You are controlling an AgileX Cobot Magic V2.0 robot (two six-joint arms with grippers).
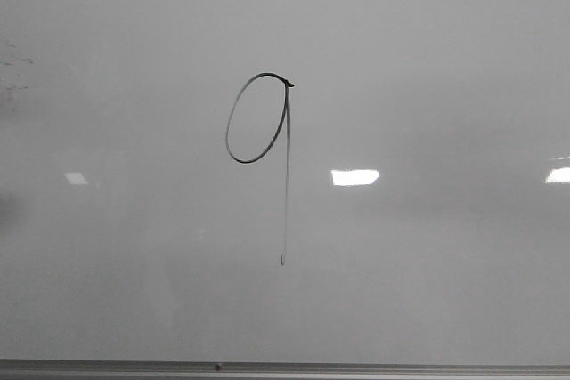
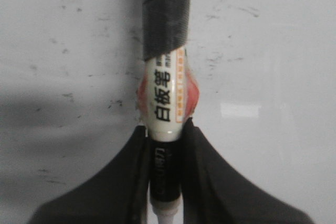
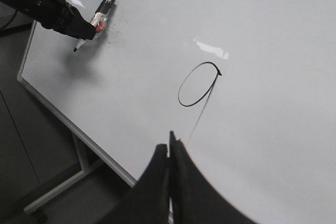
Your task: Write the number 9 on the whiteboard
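We see the whiteboard (image 1: 445, 60) filling the front view. The number 9 (image 1: 259, 120) is drawn near the middle of it, well above the grey rail (image 1: 285, 367) along the board's bottom edge. The 9 has a thin slanted loop and a long straight tail that goes down toward the rail. The tail looks fainter than the loop.

Our left gripper (image 2: 165, 145) is clenched on a marker (image 2: 167, 95). The marker sits tight between the two black fingers (image 2: 118, 182). In the right wrist view, that marker (image 3: 93, 24) is far off to the side of the 9, near the edge of the board. We cannot tell if its tip touches the board there, but it is well apart from the 9.

Our right gripper (image 3: 169, 153) is pressed closed, with nothing in it. It hangs near the bottom end of the tail.

We think the writing step is done, because the loop is closed and the tail is all there. The step in hand looks like moving the pen away. Next, we only need to keep the marker tip off the board, so no extra line spoils the 9. If we wanted a darker tail, we would have to go back and trace it slowly.
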